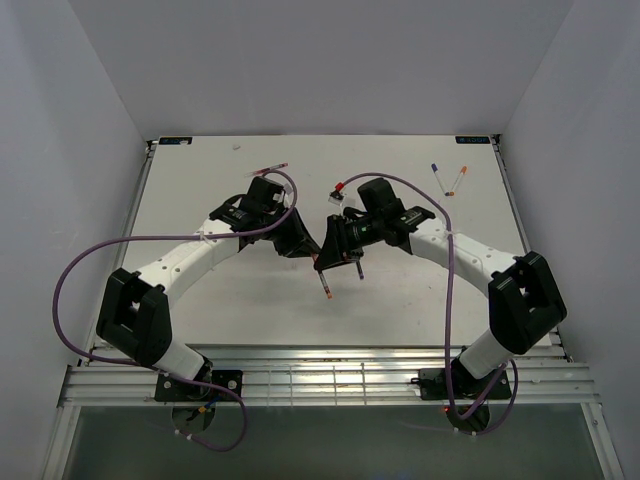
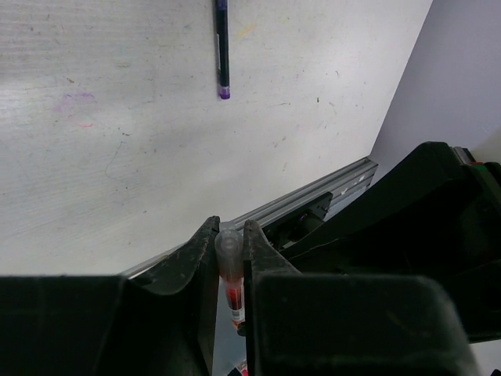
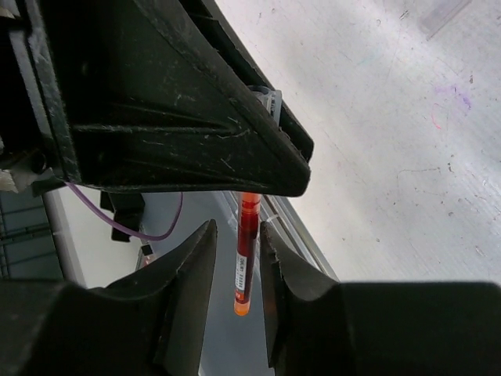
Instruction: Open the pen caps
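A red pen (image 3: 244, 266) hangs upright above the table's middle, also visible from above (image 1: 326, 285). My left gripper (image 2: 231, 227) is shut on the pen's clear top end (image 2: 228, 249), with both fingers pressed against it. My right gripper (image 3: 237, 227) stands open around the red barrel, leaving a narrow gap on each side; the left gripper's dark fingers (image 3: 196, 133) sit just above it. From above, both grippers meet at the centre, left (image 1: 316, 258) and right (image 1: 338, 250). A tiny red piece (image 1: 340, 188), the cable's plug, sits on my right gripper.
A purple-tipped pen (image 2: 222, 47) lies on the table beside the grippers (image 1: 358, 270). Blue (image 1: 437, 175) and orange (image 1: 459, 179) pens lie at the far right, and a pink one (image 1: 270, 168) at the back, just left of centre. The metal rail (image 1: 330, 375) runs along the table's near edge.
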Robot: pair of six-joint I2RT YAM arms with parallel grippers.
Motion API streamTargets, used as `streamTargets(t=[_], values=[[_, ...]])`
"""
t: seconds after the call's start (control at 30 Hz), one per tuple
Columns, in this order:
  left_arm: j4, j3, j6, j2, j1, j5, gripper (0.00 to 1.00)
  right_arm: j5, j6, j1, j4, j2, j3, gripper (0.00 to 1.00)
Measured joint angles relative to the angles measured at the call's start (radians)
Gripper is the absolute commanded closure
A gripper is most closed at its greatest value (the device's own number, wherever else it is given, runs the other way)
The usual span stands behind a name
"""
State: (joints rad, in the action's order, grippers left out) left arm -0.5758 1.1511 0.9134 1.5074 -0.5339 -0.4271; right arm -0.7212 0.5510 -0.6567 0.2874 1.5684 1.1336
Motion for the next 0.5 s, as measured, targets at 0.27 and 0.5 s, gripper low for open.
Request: streamTargets(t=[0.27,0.5], values=[[-0.017,0.005,-0.005,0.000,0.000,0.009,1.00,-0.019,-0.009,-0.012,-0.007,0.050,0.032,0.65],[-0.040,0.039,0.006,0.011,0.000,0.012,1.00,-0.013,-0.022,-0.039,-0.005,0.074,0.032,0.92]])
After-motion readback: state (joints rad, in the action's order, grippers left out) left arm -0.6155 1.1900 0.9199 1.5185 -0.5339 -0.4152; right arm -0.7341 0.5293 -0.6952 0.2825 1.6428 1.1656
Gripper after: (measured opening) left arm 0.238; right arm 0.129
